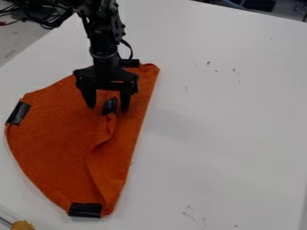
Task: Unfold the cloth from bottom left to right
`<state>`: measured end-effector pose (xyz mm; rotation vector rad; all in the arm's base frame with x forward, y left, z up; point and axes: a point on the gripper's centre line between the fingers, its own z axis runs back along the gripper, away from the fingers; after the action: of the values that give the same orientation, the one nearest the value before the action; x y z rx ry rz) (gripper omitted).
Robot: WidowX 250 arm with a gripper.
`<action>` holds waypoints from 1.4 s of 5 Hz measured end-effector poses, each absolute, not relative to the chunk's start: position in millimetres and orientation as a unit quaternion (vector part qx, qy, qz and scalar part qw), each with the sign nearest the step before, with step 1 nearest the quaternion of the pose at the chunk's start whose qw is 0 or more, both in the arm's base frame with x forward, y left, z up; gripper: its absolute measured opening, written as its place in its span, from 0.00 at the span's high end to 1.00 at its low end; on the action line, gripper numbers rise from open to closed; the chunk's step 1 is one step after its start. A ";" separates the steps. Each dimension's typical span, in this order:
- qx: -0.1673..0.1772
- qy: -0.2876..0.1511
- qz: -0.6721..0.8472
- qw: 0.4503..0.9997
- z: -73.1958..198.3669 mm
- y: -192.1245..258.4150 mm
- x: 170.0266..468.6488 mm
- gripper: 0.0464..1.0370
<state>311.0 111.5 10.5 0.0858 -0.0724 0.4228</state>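
Beneath my gripper (108, 108) — its fingers apart, one at each side of a black patch (110, 106) — lies the orange cloth (51, 139), folded, the unfolding (I judge) all left to do.

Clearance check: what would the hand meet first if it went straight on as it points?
Likely the cloth: the open hand points down at it, with black tape between its fingers. Height above it is unclear from this view.
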 end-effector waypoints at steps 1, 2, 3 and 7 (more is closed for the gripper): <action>0.041 -0.036 0.200 0.978 10.2 112.9 312.7 0.04; 0.045 -0.039 0.203 0.977 11.2 111.6 314.2 0.04; 0.058 -0.038 0.195 0.978 14.5 110.0 317.4 0.04; 0.075 -0.050 0.183 0.979 8.6 106.2 315.2 0.35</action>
<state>315.2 106.2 8.6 0.1503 -0.0999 0.3679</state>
